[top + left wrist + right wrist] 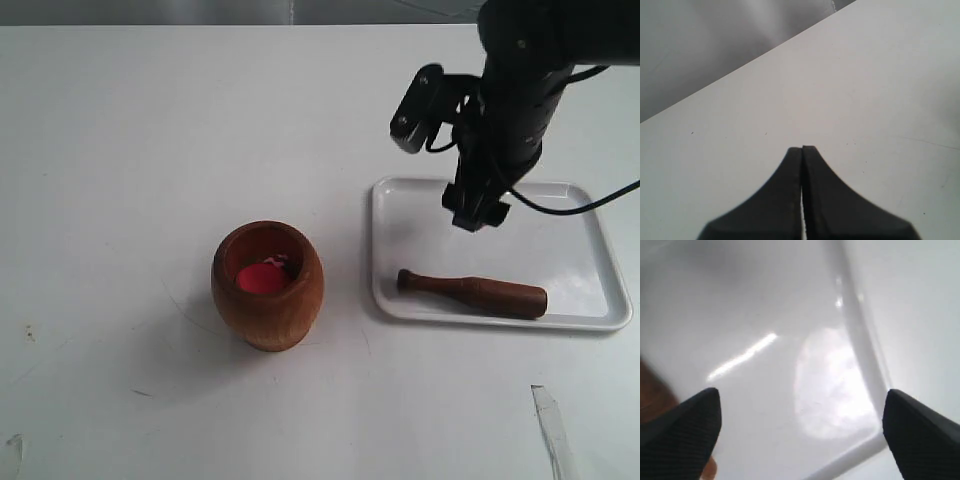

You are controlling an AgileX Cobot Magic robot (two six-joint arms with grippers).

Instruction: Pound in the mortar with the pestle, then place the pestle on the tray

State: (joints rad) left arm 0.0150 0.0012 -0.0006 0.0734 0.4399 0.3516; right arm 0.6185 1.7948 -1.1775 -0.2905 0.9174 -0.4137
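Note:
The reddish-brown wooden mortar stands upright on the white table, with something bright red-pink inside it. The dark-brown pestle lies flat along the near side of the white tray, knob end toward the mortar. My right gripper hangs above the tray's middle, apart from the pestle. In the right wrist view it is open over the tray's glossy floor, with a brown edge of the pestle at the frame's side. My left gripper is shut on nothing over bare table and does not show in the exterior view.
A strip of clear tape or film lies on the table near the front right corner. The table's far edge runs along the back. Cables trail from the right arm over the tray's far right side.

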